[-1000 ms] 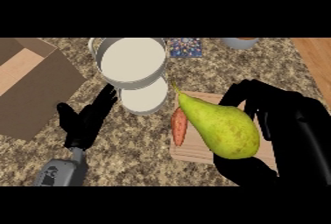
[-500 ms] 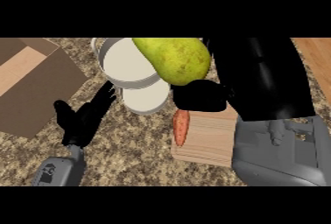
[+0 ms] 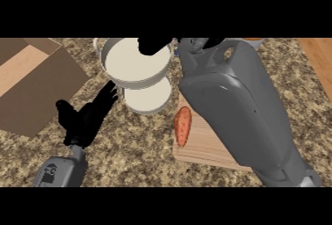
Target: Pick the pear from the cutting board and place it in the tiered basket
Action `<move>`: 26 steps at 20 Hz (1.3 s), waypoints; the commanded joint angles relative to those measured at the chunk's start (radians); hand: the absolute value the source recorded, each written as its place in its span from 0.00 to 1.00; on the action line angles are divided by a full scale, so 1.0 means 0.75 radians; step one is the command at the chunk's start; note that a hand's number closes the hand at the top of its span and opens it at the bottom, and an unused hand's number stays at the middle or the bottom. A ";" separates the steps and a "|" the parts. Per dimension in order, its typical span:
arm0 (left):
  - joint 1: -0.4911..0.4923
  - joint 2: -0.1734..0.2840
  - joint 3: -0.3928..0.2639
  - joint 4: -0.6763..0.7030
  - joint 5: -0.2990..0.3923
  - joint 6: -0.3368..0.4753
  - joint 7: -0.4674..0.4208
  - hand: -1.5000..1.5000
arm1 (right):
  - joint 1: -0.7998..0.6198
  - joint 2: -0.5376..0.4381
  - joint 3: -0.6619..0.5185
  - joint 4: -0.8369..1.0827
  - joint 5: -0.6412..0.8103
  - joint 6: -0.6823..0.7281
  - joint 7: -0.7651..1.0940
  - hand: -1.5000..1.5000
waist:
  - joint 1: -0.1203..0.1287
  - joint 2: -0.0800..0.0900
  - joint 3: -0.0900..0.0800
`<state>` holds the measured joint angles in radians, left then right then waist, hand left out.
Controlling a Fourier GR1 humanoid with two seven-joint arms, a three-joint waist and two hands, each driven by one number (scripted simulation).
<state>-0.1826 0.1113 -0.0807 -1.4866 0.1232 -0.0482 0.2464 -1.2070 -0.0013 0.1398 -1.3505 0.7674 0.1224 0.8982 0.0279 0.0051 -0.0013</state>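
**Right arm swings over the basket – pear out of sight**

The long grey right forearm (image 3: pixel 240 114) now fills the view, running from the lower right corner up to the top centre. A second ago it sat low over the board with the green-yellow pear plainly in its grasp, and half a second ago the pear was up beside the basket. Now the black right hand (image 3: pixel 154 45) shows only as a dark patch over the far rim of the white two-tiered round basket (image 3: pixel 133 66), and the pear can't be seen at all. It is off the board, that much is sure, but whether it is held or already down in the upper tier I cannot tell; how far that hand is open is hidden too. My read: the carry is done and the release is what's left.

Underneath lies the speckled brown-and-grey stone desk (image 3: pixel 130 149), with a strip of orange-brown wooden floor (image 3: pixel 318 57) at the upper right edge. An open brown cardboard box (image 3: pixel 32 88) covers the left side. The pale wooden cutting board (image 3: pixel 204 147) peeks out from beneath the forearm, just beside the basket's lower tier.

The black left hand (image 3: pixel 84 118) rests open at the lower left, fingers straight, holding nothing – same spot as before. Smallest of all, a slim orange-red root vegetable (image 3: pixel 183 126) lies on the board's left edge.
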 commanded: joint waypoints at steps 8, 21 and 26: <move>-0.039 -0.023 -0.017 0.001 -0.012 -0.008 0.031 0.50 | -0.182 0.002 0.156 0.643 -0.270 -0.541 -0.191 1.00 | 0.041 0.006 0.000; -0.100 -0.085 -0.093 0.069 -0.059 -0.022 -0.008 0.50 | -0.183 0.002 0.187 0.894 -0.854 -0.850 -0.749 0.00 | 0.143 0.038 -0.001; -0.108 -0.075 -0.054 0.085 -0.034 -0.030 -0.021 0.50 | -0.272 0.002 0.216 0.942 -0.960 -0.986 -0.895 0.00 | 0.125 0.033 -0.002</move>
<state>-0.2541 0.0698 -0.1203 -1.4302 0.0970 -0.0774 0.2338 -1.3861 0.0000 0.2929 -0.6779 0.1069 -0.5380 0.3279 0.1245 0.0288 -0.0025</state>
